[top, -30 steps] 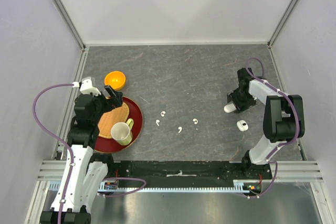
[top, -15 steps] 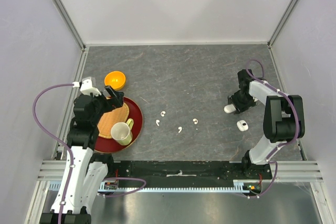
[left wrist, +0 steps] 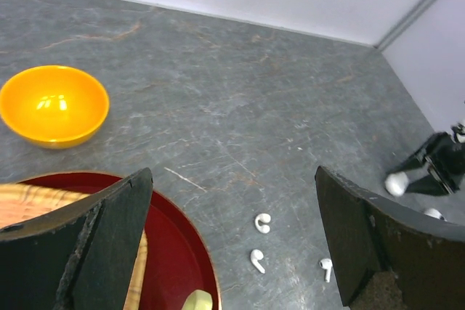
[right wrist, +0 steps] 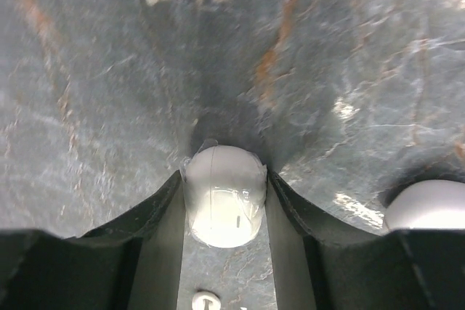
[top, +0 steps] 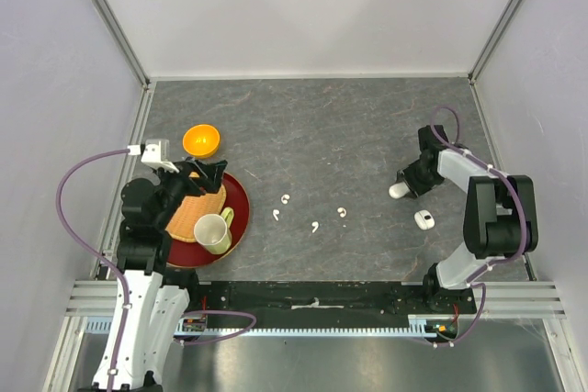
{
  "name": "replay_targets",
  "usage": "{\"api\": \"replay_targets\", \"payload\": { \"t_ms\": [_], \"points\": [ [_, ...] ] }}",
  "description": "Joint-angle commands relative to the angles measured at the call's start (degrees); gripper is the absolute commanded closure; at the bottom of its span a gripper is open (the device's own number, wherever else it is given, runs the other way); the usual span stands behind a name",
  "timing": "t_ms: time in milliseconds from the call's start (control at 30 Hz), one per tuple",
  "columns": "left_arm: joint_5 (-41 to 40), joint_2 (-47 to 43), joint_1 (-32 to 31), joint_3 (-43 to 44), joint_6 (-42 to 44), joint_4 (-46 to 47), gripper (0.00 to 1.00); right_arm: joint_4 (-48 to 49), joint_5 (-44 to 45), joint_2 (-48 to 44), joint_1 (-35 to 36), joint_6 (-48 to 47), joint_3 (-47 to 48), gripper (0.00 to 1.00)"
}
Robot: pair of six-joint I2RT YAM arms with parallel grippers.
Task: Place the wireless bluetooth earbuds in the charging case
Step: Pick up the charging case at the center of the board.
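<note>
**Count.** Two arms, one cup, one plate, one mat, four earbuds, two cases, one bowl.

**Near left.**
- The left arm rises from its base and bends over the plate (top: pixel 241 201).
- The left gripper (top: pixel 207 176) hangs above the far edge of the mat (top: pixel 188 218) and points out across the table (top: pixel 349 135) toward the earbuds.
- Its jaws stand wide apart and hold nothing.
- The pale yellow-green cup (top: pixel 213 232) stands upright on the near right part of the red plate, beside the woven mat.

**Middle.**
- The four earbuds (top: pixel 314 227) lie loose on the bare table, between the plate and the cases, each apart from the others.
- Two sit close together on the plate side. The other two lie further toward the right arm.
- None is in a case.
- The left wrist view shows three of them (left wrist: pixel 262 223).

**Right.**
- The near case (top: pixel 423 219) is white and rounded. It lies free on the table.
- The far case (top: pixel 400 190) is also white and rests on the table just beyond the near case and to its left.
- The right arm stands up from its base and reaches away. Its wrist then turns back to the left and down to table level.
- The jaws of the right gripper (right wrist: pixel 224 172) are clamped on the far case, with one finger pressed against each side.
- A short dark line marks that case's face in the right wrist view.

**Far left.**
- The orange bowl (top: pixel 201 140) sits on the table just beyond the plate, apart from it.
</note>
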Motion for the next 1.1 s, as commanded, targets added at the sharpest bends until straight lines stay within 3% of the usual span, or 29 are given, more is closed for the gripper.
{"api": "replay_targets", "payload": {
  "t_ms": [0,167,367,533,667,1067],
  "points": [
    [8.5,1.2,0.3,-0.1,2.6,4.6,0.03,9.4,-6.9,-6.6,0.1,-4.6,-4.1,0.77],
    [12.3,1.5,0.1,-1.9,-6.2,9.0,0.04,24.3,-12.2,-24.9,0.1,-0.3,-14.8,0.78],
    [12.7,3.6,-2.7,0.0,-9.8,9.8,0.03,24.3,-16.5,-34.8,0.4,3.4,-14.5,0.89],
    [1.9,8.0,-15.2,4.2,-7.9,8.6,0.03,27.4,-17.9,-39.0,3.7,8.9,-14.4,0.94],
    [-11.5,12.9,-30.3,6.2,-7.2,9.8,0.03,30.8,-15.9,-41.6,7.8,12.3,-14.5,0.94],
    [-24.7,29.9,-49.3,11.4,-6.9,21.8,0.03,31.9,-7.6,-43.1,20.5,23.2,-16.4,0.98]
  ]
}}
